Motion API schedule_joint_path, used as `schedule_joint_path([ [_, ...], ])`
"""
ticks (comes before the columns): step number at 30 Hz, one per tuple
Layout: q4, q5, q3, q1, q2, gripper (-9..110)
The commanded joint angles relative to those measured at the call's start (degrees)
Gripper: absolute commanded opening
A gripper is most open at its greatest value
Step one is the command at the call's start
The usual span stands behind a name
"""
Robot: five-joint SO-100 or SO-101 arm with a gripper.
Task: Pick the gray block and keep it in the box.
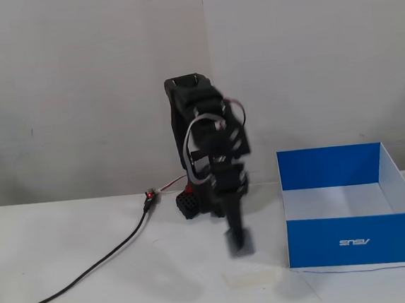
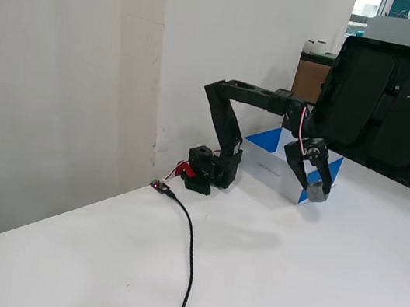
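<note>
The black arm reaches out from its base (image 1: pixel 193 203) with the gripper (image 1: pixel 240 243) pointing down. In both fixed views the gripper is shut on the gray block (image 2: pixel 317 194), a small dark-gray cube held a little above the white table; it looks blurred in one fixed view (image 1: pixel 243 241). The box (image 1: pixel 356 241), blue outside and white inside with a small white logo, stands open-topped on the table to the right of the gripper. In the other fixed view the box (image 2: pixel 268 144) sits behind the arm, and the gripper (image 2: pixel 315 191) hangs in front of its near corner.
A black cable (image 1: pixel 92 271) runs from a small red-lit board (image 1: pixel 149 194) near the base toward the table's front left; it also shows in the other fixed view (image 2: pixel 189 253). A clear tape patch (image 1: pixel 253 278) lies under the gripper. A large dark panel (image 2: pixel 391 98) stands behind the box.
</note>
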Motion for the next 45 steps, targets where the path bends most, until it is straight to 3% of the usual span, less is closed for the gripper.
schedule_joint_path([
  [1,6.15,-0.97,-7.47,-10.37,8.09,9],
  [13,12.92,-0.09,-9.23,-41.4,10.2,8],
  [17,13.01,-0.09,-8.96,-44.74,9.32,33],
  [19,12.92,-0.09,-8.7,-44.74,9.23,33],
  [26,12.48,-6.68,-5.71,-37.79,10.11,17],
  [33,9.58,-18.9,2.02,-22.68,15.73,1],
  [38,3.43,-25.66,8.09,-8.79,20.39,0],
  [45,-7.38,-25.58,15.56,9.05,24.35,0],
])
